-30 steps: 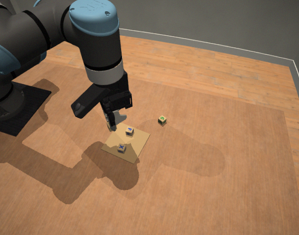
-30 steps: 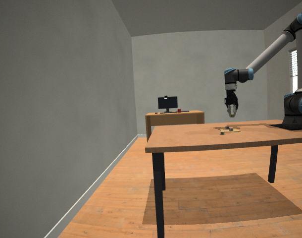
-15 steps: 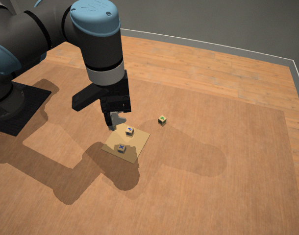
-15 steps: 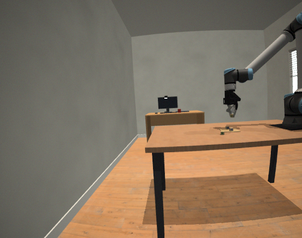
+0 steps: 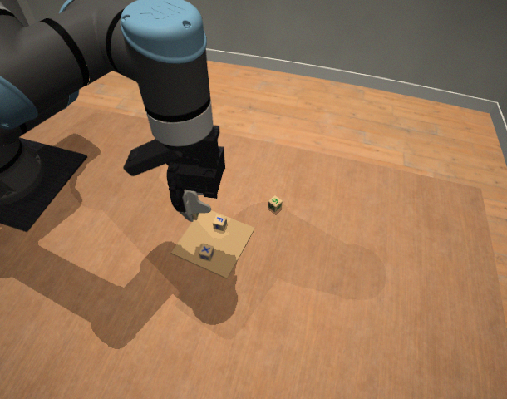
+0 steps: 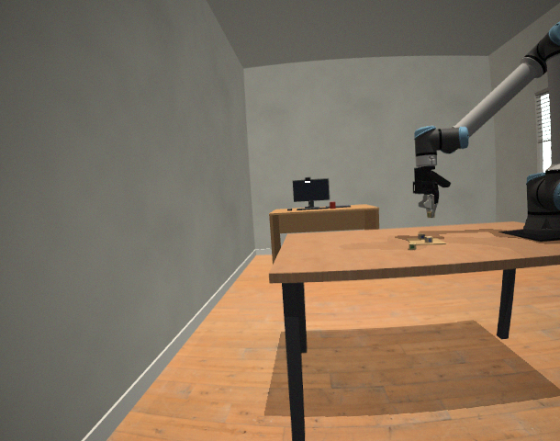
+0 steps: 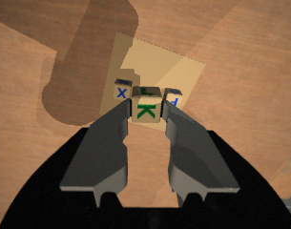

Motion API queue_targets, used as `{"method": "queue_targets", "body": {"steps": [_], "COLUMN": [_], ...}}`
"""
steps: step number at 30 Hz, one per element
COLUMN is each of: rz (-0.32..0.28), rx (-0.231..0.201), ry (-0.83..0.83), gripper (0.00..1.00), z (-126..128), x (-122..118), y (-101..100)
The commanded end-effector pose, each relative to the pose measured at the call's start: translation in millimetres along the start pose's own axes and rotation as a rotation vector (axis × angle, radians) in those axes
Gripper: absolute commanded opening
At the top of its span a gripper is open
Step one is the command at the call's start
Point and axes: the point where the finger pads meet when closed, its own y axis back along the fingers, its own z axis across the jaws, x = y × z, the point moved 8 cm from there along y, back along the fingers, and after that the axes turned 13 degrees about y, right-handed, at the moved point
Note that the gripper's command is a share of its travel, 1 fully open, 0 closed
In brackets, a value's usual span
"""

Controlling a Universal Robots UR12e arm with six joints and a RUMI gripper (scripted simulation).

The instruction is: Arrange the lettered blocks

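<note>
My gripper (image 7: 145,100) (image 5: 193,210) (image 6: 430,210) is shut on the K block (image 7: 146,111), a wooden cube with a green K, and holds it high above the tan mat (image 5: 236,240) (image 7: 180,72) (image 6: 437,243). The held block is hidden behind the fingers in the top view. On the mat stand the F block (image 5: 219,223) (image 7: 174,96) and the X block (image 5: 206,250) (image 7: 121,90), both with blue letters, apart from each other. The fourth block (image 5: 274,204), with a green mark on top, stands off the mat on the table, to the far right of it.
The robot base (image 5: 4,171) on its black plate is at the left of the wooden table (image 5: 374,278) (image 6: 365,261). A desk with a monitor (image 6: 310,189) stands far off by the back wall.
</note>
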Motion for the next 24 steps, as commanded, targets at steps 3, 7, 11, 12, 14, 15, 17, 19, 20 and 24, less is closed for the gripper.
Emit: {"method": "queue_targets", "body": {"steps": [3, 7, 11, 12, 14, 15, 17, 19, 20, 24], "rz": [0.001, 0.001, 0.001, 0.001, 0.001, 0.001, 0.001, 0.001, 0.001, 0.001], "rx": [0.004, 0.004, 0.004, 0.004, 0.004, 0.004, 0.004, 0.004, 0.004, 0.004], "ry": [-0.184, -0.274, -0.365, -0.387, -0.387, -0.427, -0.486, -0.530, -0.552, -0.643], "gripper": [0.05, 0.05, 0.05, 0.05, 0.05, 0.05, 0.05, 0.05, 0.05, 0.05], "z": [1.6, 2.3, 3.0, 3.1, 3.1, 3.4, 3.7, 4.0, 4.1, 4.5], "x": [-2.8, -4.2, -5.6, -6.0, -6.0, -6.7, -7.7, -8.6, -9.0, -10.8], "y": [0.7, 0.7, 0.6, 0.6, 0.6, 0.6, 0.6, 0.6, 0.6, 0.6]}}
